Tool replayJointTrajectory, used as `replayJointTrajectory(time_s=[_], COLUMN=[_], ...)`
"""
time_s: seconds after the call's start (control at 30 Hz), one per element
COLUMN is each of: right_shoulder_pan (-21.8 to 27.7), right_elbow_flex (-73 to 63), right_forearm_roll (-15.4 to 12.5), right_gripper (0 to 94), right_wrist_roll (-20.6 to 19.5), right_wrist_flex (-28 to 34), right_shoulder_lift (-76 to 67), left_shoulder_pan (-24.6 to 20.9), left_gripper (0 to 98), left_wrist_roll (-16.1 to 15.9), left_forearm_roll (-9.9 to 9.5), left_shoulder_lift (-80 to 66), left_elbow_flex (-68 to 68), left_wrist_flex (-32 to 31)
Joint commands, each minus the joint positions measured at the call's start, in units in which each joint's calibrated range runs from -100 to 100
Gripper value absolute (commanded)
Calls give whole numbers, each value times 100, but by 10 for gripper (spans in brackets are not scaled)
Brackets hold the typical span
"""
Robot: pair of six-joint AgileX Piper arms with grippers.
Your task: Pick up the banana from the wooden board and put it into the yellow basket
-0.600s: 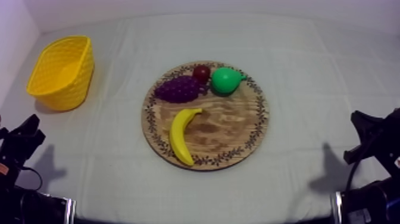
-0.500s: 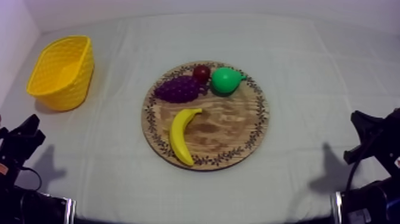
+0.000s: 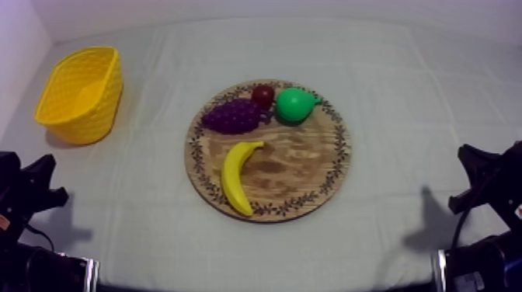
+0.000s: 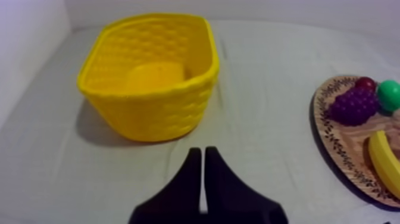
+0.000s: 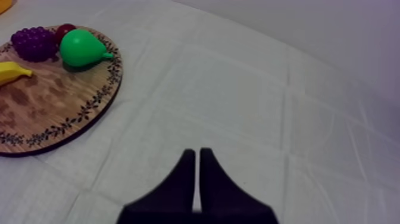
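Observation:
The yellow banana (image 3: 238, 175) lies on the front left part of the round wooden board (image 3: 311, 175), with grapes (image 3: 231, 116), a small red fruit (image 3: 262, 95) and a green pear (image 3: 295, 104) along the board's far rim. The yellow basket (image 3: 81, 93) stands at the table's far left, open side up. My left gripper (image 3: 39, 177) is held above the table at the left edge, shut on nothing; in the left wrist view its fingertips (image 4: 200, 154) point at the basket (image 4: 152, 77). My right gripper (image 3: 471, 159) rests low at the right edge, shut as a narrow wedge (image 5: 197, 156) over bare cloth.
The grey-white cloth (image 3: 404, 93) covers the whole table, with open room between basket and board and to the board's right. The board's edge (image 5: 89, 116) lies ahead and to the side of my right gripper. A wall rises behind the basket.
My left arm has shifted slightly at the lower left edge. The fruit, the board, the basket and the right arm have not moved.

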Motion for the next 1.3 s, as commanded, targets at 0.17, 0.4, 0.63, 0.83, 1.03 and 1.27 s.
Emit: replayJointTrajectory(time_s=[0.17,0.4,0.63,0.83,1.03,1.27], right_shoulder_pan=[3,3,3,3,3,3], right_elbow_flex=[-3,-3,-3,-3,-3,-3], right_forearm_roll=[-2,-2,-2,-2,-2,-2], right_gripper=[5,5,5,5,5,5], right_wrist_roll=[2,-1,1,3,3,0], right_wrist_flex=[0,0,0,0,0,0], right_shoulder_lift=[-4,-4,-4,-4,-4,-4], left_shoulder_pan=[386,829,1532,2084,2422,2693], left_gripper=[11,2,1,2,3,3], left_wrist_roll=[282,591,1085,1379,1642,1937], left_forearm_roll=[-84,-75,-38,15,72,218], left_shoulder_lift=[465,1546,3024,4063,5059,6129], left_elbow_flex=[-228,-1943,-4204,-5529,-6073,-6130], left_wrist_flex=[-312,298,1328,1803,2005,1934])
